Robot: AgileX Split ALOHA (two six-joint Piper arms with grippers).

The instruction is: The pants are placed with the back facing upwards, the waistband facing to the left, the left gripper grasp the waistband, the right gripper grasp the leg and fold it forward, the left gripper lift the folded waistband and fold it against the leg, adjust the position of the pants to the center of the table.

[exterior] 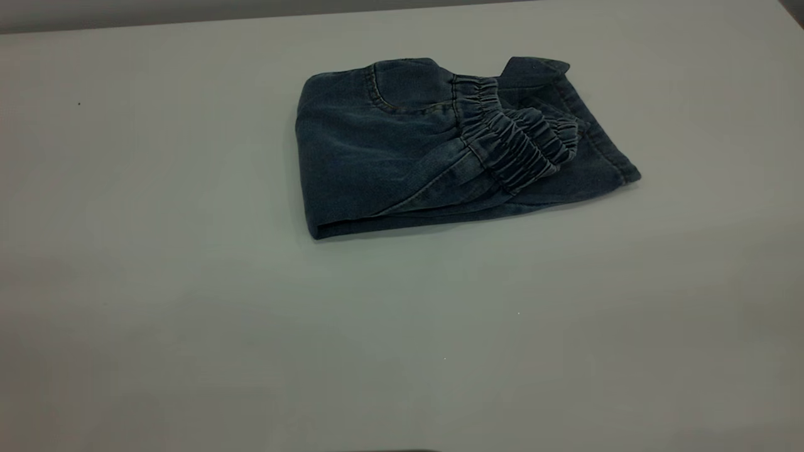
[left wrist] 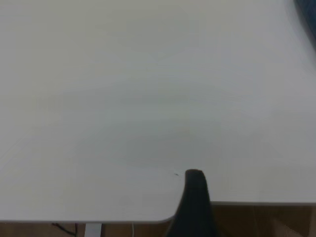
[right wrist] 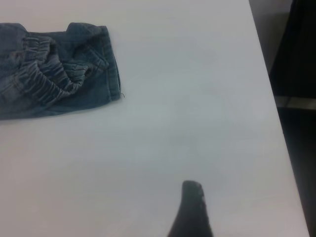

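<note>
The pants (exterior: pixel 389 144) lie folded into a compact blue denim bundle on the table (exterior: pixel 188 301), a little behind and to the right of its middle. The gathered waistband (exterior: pixel 512 147) rests on top, folded over onto the leg (exterior: pixel 597 157), whose hem sticks out to the right. The right wrist view shows the pants (right wrist: pixel 94 84) with the waistband (right wrist: pixel 44 81) far from my right gripper (right wrist: pixel 222 200). My left gripper (left wrist: pixel 245 197) hangs by the table's rounded corner. Each is open and holds nothing, with only one dark finger showing. Neither arm appears in the exterior view.
The table's edge (left wrist: pixel 247 202) runs just under my left gripper, with brown floor beyond. In the right wrist view the table's side edge (right wrist: pixel 276 128) borders a dark upright object (right wrist: pixel 298 44). Bare tabletop surrounds the pants on all sides.
</note>
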